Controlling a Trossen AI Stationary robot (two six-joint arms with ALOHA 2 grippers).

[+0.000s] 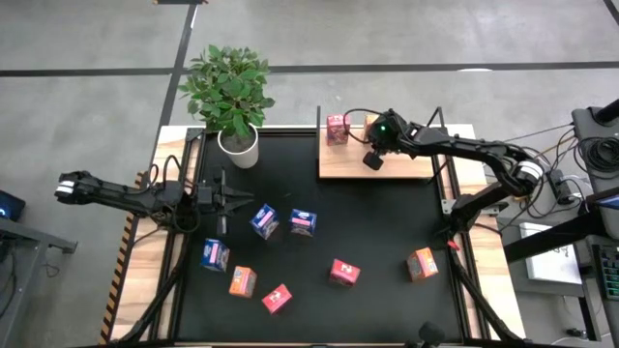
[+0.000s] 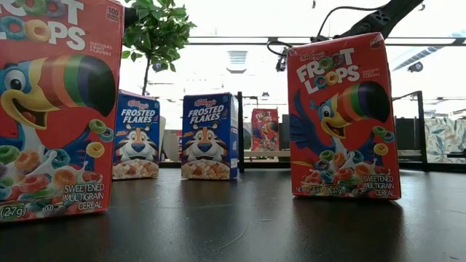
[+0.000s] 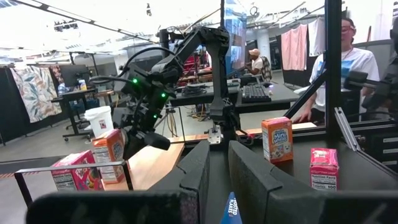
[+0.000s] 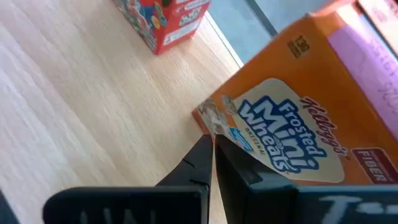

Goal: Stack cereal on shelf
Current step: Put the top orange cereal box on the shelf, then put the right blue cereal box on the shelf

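The right gripper (image 1: 372, 145) hovers over the far shelf (image 1: 406, 162), fingers nearly closed, empty, beside an orange cereal box (image 4: 298, 118). The left gripper (image 1: 232, 200) waits left, slightly open.

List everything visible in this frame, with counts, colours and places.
Blue cereal boxes: three, on the table, left of centre.
Red cereal boxes: three; two on the table, one on the shelf.
Orange cereal boxes: three; two on the table, one over the shelf at the right gripper.
Shelf: one, light wood, back of the table.
Table: one, black top.
Plant: one, green, white pot, back left corner.
People: two, beyond the table.
Left gripper: fingers open, above the table's left side.
Right gripper: over the shelf, at the orange box.
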